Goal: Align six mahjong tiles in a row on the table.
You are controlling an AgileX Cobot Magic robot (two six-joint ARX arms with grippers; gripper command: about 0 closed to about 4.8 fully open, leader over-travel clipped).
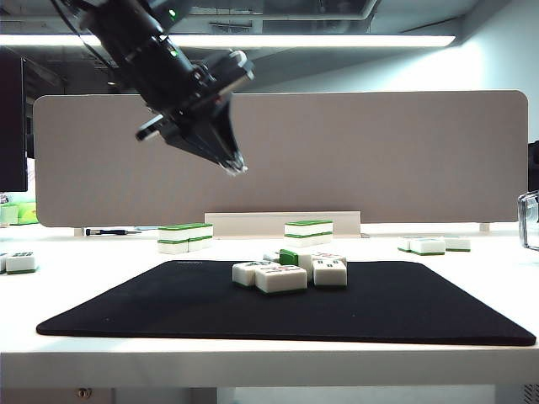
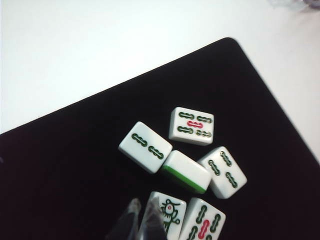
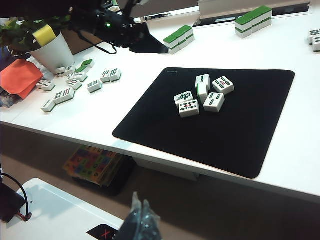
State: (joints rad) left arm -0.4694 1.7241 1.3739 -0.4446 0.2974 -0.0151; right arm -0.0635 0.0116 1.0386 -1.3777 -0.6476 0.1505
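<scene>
No row has been formed: the six mahjong tiles [image 1: 290, 269] lie clustered mid-mat on the table [image 1: 253, 358], the left gripper [image 1: 232, 164] raised above them closed and empty (right gripper [image 3: 139, 220] likewise, parked off-table)

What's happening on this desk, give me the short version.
A two-armed robot is set to line up six mahjong tiles, which lie in a loose cluster on the black mat, one on its edge, not in a row. The left gripper hangs above them, shut and empty. The right gripper is shut too, off the near edge of the table, away from the tiles.
</scene>
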